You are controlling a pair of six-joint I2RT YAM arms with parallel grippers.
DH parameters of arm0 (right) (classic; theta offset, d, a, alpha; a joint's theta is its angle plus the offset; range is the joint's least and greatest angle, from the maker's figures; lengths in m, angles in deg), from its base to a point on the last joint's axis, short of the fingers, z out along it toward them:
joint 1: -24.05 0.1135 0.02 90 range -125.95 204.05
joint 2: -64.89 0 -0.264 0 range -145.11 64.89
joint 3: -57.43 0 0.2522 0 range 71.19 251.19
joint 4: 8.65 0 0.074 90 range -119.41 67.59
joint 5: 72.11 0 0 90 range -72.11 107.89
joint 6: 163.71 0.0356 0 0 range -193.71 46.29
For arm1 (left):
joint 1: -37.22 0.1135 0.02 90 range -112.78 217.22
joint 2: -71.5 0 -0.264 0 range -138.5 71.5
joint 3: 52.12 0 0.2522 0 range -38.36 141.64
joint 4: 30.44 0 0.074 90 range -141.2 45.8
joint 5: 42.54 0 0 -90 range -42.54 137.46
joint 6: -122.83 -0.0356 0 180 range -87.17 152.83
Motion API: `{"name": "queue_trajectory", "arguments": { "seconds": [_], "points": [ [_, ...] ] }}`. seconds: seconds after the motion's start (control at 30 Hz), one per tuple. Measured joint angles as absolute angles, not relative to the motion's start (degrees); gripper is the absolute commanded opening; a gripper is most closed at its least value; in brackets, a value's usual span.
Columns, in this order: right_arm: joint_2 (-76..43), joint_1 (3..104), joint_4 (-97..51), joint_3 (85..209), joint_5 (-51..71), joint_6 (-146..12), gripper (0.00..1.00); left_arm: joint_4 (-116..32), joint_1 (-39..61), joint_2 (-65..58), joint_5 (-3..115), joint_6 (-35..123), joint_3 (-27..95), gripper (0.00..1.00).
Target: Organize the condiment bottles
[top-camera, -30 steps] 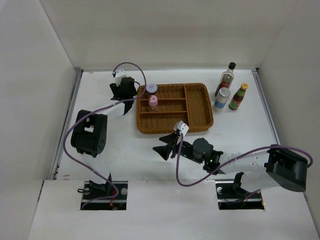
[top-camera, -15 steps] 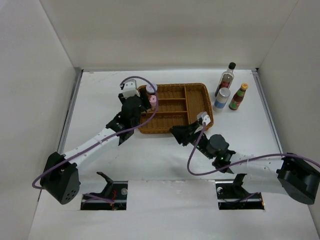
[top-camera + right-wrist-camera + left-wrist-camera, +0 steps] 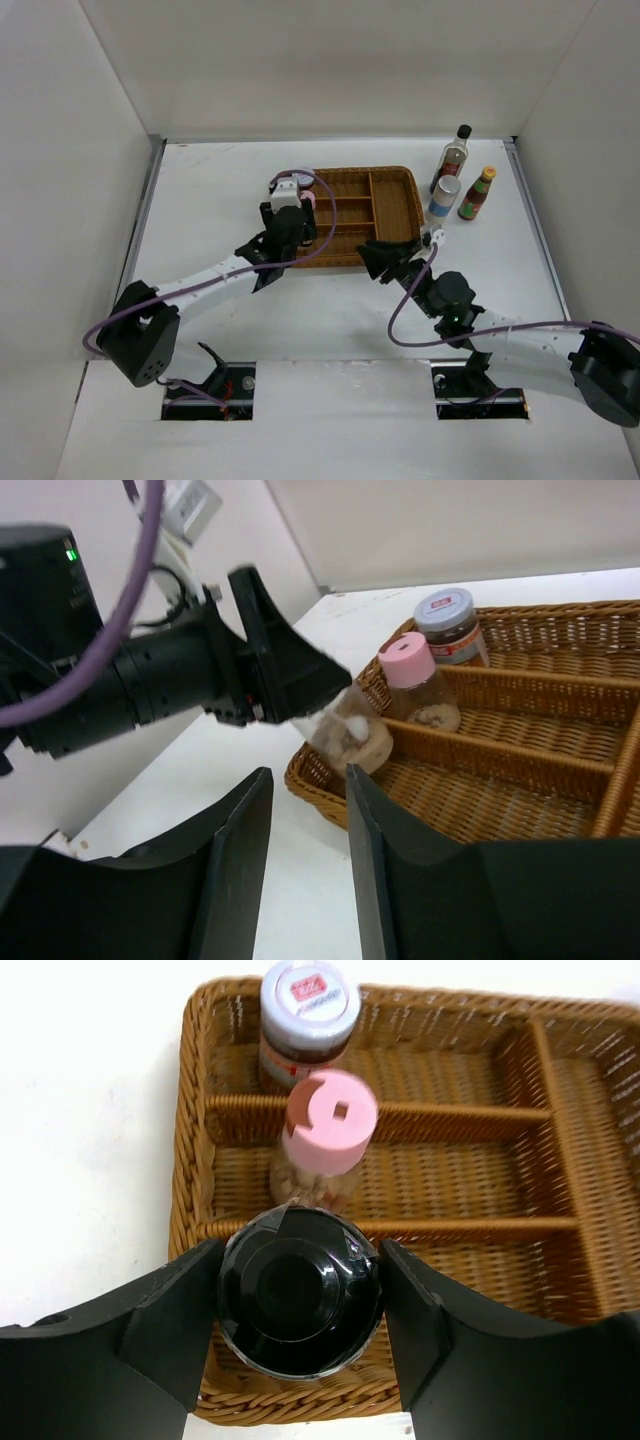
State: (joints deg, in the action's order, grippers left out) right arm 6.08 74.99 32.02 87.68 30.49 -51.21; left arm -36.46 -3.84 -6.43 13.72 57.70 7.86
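My left gripper [image 3: 300, 1260] is shut on the short black-capped jar [image 3: 300, 1305] and holds it tilted over the near-left compartment of the wicker basket [image 3: 470, 1175]. The jar's clear body shows in the right wrist view [image 3: 352, 742]. The pink-lidded jar [image 3: 330, 1135] and the grey-lidded jar [image 3: 310, 1005] stand in the basket's left compartments behind it. My right gripper [image 3: 308, 780] is open and empty, just before the basket's near edge [image 3: 372, 256]. The tall clear black-capped bottle [image 3: 455, 155], the silver-lidded blue-white one [image 3: 444, 197] and the red sauce bottle [image 3: 477, 193] stand right of the basket.
The basket [image 3: 395, 210] has long dividers and a right-hand compartment. White walls enclose the table on three sides. The left arm [image 3: 200, 285] stretches diagonally across the near-left table. Purple cables loop over both arms.
My left gripper has swung right and nearer, from the basket's left side to over its near-left compartment. My right gripper has moved right and farther, up to the basket's near edge.
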Motion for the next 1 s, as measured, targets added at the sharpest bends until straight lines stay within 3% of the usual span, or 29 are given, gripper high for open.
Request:
{"name": "queue_trajectory", "arguments": {
  "seconds": [0.13,0.2,0.33,0.43,0.53,0.8,1.0],
  "points": [
    [6.9,74.3,32.0,87.4,32.1,-51.1,0.44,-36.1,-3.8,-9.1,13.7,57.8,6.2,0.48],
    [7.0,74.0,31.7,87.4,32.6,-51.1,0.39,-35.8,-3.8,-10.5,13.8,57.9,5.3,0.54],
    [7.0,73.9,29.8,87.5,33.5,-51.1,0.22,-33.1,-3.8,-11.2,13.5,57.9,4.6,0.74],
    [7.0,73.6,27.0,88.4,34.2,-51.0,0.19,-31.0,-3.8,-11.0,13.7,58.1,3.1,0.90],
    [7.0,73.5,23.1,90.9,36.0,-51.0,0.19,-29.4,-3.8,-9.5,13.7,58.2,0.1,1.00],
    [3.9,69.0,9.7,104.4,40.7,-51.7,0.30,-15.8,-3.6,6.9,12.7,59.8,-12.9,1.00],
    [3.3,58.6,-2.9,113.8,45.4,-53.2,0.56,-5.8,-2.4,15.1,8.7,61.8,-23.4,1.00]
  ]
}}
